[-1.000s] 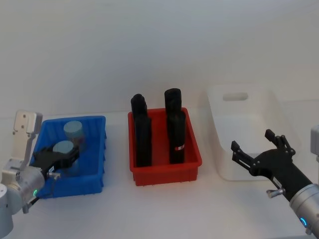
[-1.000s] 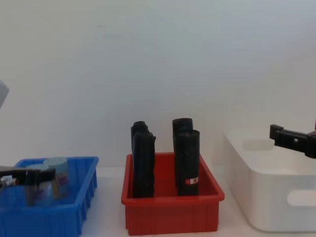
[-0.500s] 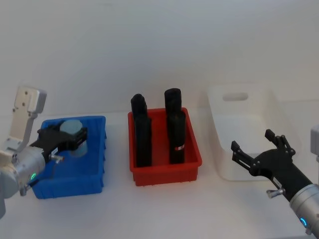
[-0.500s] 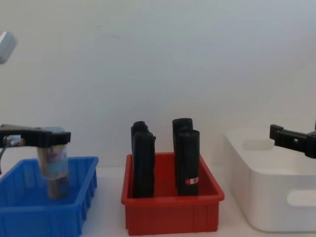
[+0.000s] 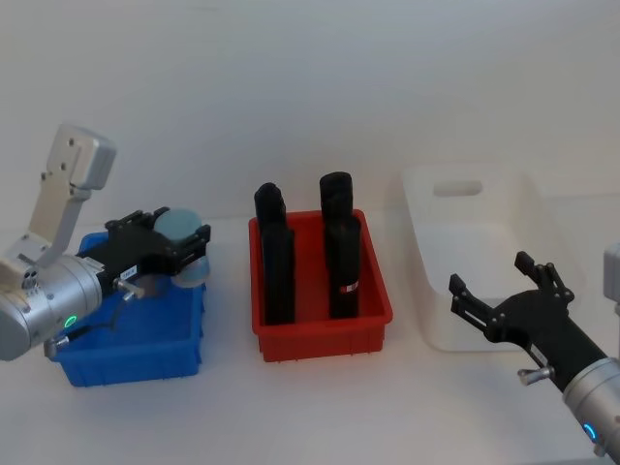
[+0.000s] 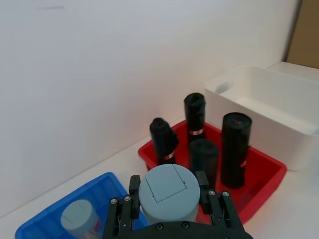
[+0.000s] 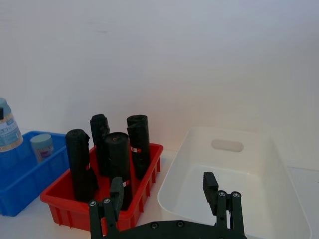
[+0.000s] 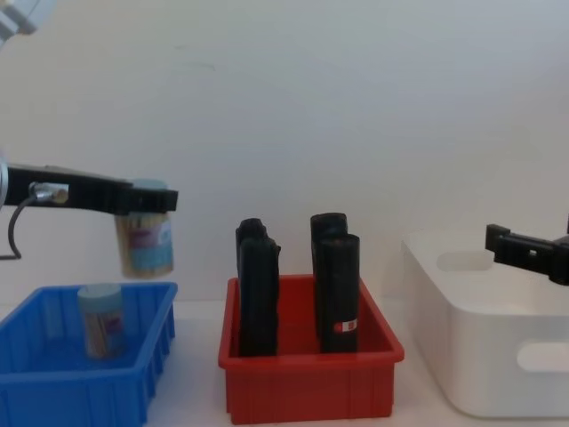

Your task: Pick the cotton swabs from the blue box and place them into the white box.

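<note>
My left gripper [image 5: 180, 254] is shut on one jar of cotton swabs [image 8: 147, 245], gripping just under its pale blue lid [image 6: 168, 192]. The jar hangs upright in the air above the right end of the blue box [image 5: 145, 360], well clear of its rim. A second jar [image 8: 100, 320] stands inside the blue box [image 8: 89, 393]. The white box [image 5: 418, 186] sits at the far right, with nothing visible inside. My right gripper [image 5: 489, 276] is open and hovers at the white box's near side.
A red bin [image 5: 320, 341] with several tall black upright objects [image 5: 278, 271] stands between the blue box and the white box. A plain white wall runs behind the table.
My left gripper has lifted the jar up out of the blue box and carried it right, towards the red bin. The right arm has not moved.
</note>
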Robot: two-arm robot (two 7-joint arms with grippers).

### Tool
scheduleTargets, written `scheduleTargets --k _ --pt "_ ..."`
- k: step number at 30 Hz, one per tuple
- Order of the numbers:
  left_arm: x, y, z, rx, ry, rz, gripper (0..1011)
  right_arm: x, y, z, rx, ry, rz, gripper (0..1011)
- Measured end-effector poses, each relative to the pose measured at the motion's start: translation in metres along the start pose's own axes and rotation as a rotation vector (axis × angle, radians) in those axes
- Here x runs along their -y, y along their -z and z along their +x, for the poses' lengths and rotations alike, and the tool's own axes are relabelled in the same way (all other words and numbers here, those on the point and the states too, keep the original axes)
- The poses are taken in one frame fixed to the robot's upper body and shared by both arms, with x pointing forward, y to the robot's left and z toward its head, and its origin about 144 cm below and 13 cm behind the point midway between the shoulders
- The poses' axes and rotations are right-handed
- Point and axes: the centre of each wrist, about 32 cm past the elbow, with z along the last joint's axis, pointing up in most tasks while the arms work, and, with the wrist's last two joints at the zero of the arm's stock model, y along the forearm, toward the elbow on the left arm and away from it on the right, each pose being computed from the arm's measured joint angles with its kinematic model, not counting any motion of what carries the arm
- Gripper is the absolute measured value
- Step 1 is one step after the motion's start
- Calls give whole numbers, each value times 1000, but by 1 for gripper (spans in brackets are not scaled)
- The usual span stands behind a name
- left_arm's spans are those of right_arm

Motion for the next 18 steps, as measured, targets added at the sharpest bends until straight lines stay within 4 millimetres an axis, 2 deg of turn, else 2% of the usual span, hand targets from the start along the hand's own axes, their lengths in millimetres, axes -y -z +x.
scheduleTargets --k 18 --pt "6 -29 -14 43 278 -29 671 0 0 0 0 0 0 1002"
